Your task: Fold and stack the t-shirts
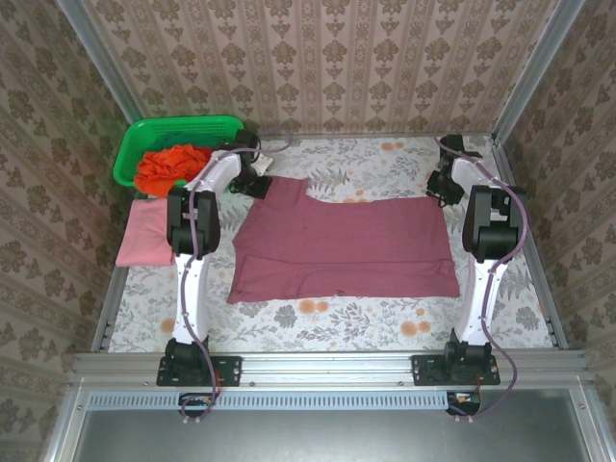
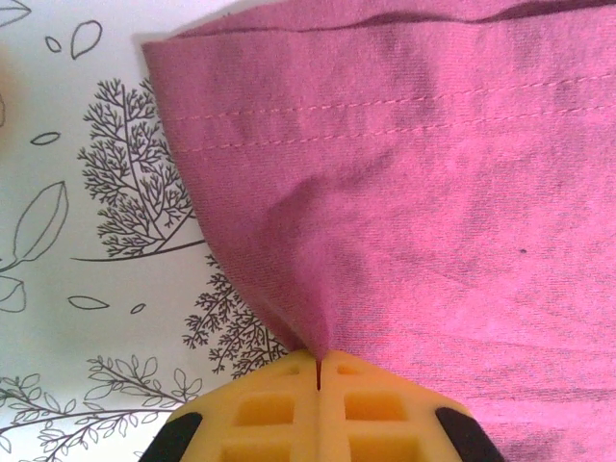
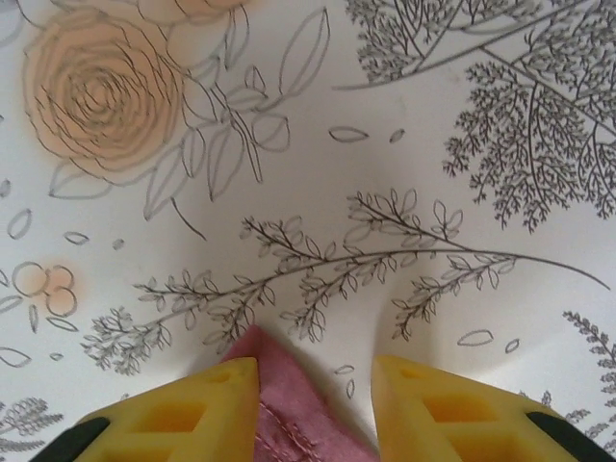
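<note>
Fold step on maroon t-shirt point(image 1: 346, 245), spread flat mid-surface point(image 1: 318, 327). Pinching its far-left corner with left jaws closed tight; straddling far-right corner with right jaws parted, no grip. Next, likely: close right jaws on that corner, lift both corners level, draw toward near hem. Stacking afterwards on pink t-shirt point(image 1: 146, 236).

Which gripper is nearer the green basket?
Left. The left gripper pinches the maroon t-shirt just right of the basket; the right gripper stands open at that shirt's far-right corner.
</note>
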You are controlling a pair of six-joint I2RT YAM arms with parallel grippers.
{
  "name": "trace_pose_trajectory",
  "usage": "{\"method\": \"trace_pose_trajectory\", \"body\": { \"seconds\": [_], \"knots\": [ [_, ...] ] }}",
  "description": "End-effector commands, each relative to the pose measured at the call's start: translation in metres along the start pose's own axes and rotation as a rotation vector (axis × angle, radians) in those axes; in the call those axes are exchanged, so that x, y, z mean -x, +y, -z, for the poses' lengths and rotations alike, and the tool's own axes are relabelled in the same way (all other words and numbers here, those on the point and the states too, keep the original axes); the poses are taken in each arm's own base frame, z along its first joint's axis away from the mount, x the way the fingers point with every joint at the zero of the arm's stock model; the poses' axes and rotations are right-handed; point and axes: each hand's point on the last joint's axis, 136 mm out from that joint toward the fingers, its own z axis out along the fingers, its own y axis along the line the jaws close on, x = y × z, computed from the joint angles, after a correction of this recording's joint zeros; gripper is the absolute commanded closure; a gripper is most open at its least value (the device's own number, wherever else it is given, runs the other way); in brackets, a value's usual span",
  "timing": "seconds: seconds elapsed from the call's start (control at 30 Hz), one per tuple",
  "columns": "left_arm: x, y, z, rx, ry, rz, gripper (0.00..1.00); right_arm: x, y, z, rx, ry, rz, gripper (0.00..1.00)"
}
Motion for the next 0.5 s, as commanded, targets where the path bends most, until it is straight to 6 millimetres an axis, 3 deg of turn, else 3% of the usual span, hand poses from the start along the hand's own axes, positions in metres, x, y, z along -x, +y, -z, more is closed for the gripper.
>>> {"method": "trace_pose_trajectory", "body": {
  "seconds": [0.0,0.23,0.47],
  "knots": [
    [-0.018,-0.005,-0.011,-0.024,0.077,-0.003,1.00,-0.001,0.005,-0.004,0.016,0.021,0.000,0.59],
    [-0.018,-0.006,-0.011,-0.027,0.076,-0.006,1.00,0.010,0.012,0.021,0.066,-0.063,0.000,0.55],
    [-0.017,-0.006,-0.010,-0.031,0.073,-0.008,1.00,0.002,0.014,0.002,0.047,0.002,0.023,0.55]
  ]
}}
